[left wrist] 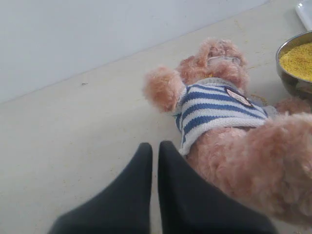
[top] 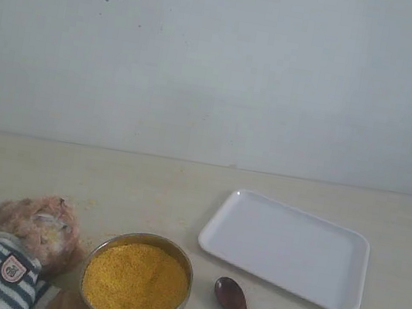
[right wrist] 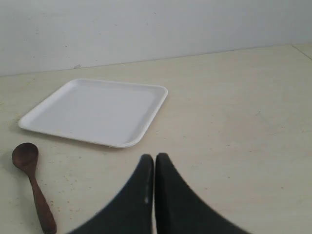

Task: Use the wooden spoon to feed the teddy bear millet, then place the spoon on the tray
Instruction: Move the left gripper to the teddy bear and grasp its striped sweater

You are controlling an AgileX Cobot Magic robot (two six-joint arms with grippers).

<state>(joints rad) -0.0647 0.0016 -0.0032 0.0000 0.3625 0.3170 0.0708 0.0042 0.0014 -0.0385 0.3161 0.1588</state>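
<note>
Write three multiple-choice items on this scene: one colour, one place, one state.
1. The grain in the bowl is: A yellow, B white, C green.
2. The spoon lies: A in the bowl, B on the table beside the tray, C on the tray.
3. The right gripper is: A open, B shut on the spoon, C shut and empty.
Answers: 1 A, the bowl's heap is bright yellow; 2 B, it rests on bare table just off the tray's rim; 3 C, its jaws meet with nothing between.

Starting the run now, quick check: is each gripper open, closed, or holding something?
Left gripper: closed, empty, next to the bear.
Right gripper: closed, empty; the spoon lies free.
</note>
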